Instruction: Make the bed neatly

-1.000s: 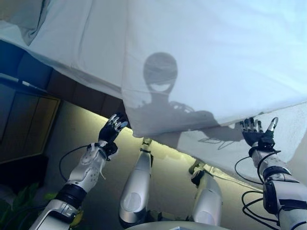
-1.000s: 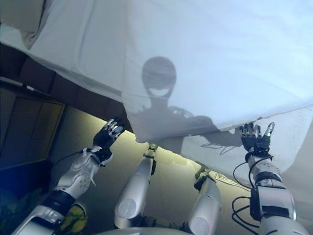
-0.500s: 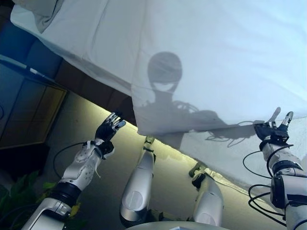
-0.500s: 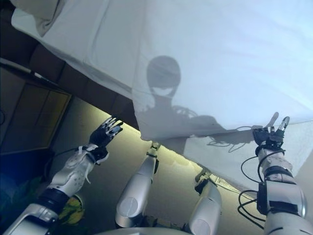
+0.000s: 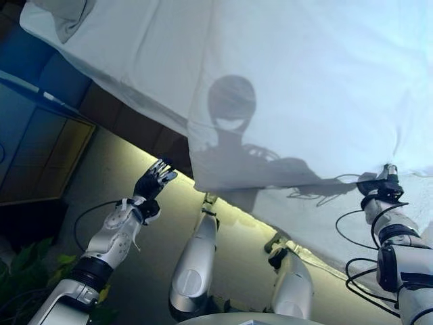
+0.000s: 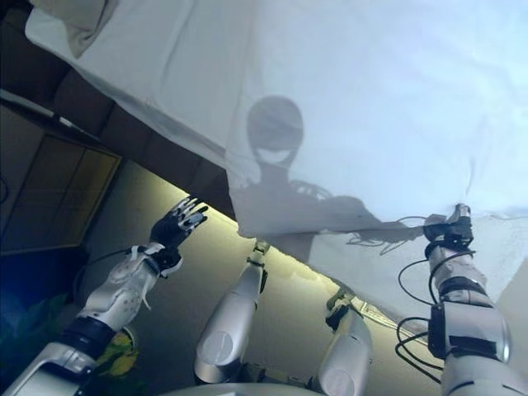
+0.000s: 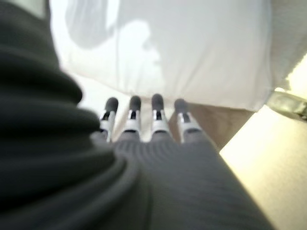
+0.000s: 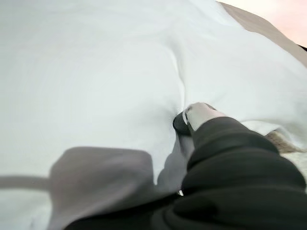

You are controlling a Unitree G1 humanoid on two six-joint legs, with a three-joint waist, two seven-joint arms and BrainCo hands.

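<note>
Two hands worked at the near edge of the bed. The left hand [image 5: 154, 183] hung apart from the bedding, fingers [image 7: 135, 106] straight and spread, holding nothing. The right hand [image 6: 446, 228] was pinched on the hem of the large white soft cloth duvet [image 5: 304, 81], cloth puckering round its thumb [image 8: 197, 114]. That duvet lay across the bed, its near corner drooping over the white textured mattress cover [image 5: 318, 217]. Judged from its folds and sag, it would handle as light, limp and easily bunched, sliding readily over what lay beneath. Best purchase appeared to be along the hem and at the hanging corner. Farthest, a crumpled pale pillow [image 5: 71, 13] sat at the far corner.
</note>
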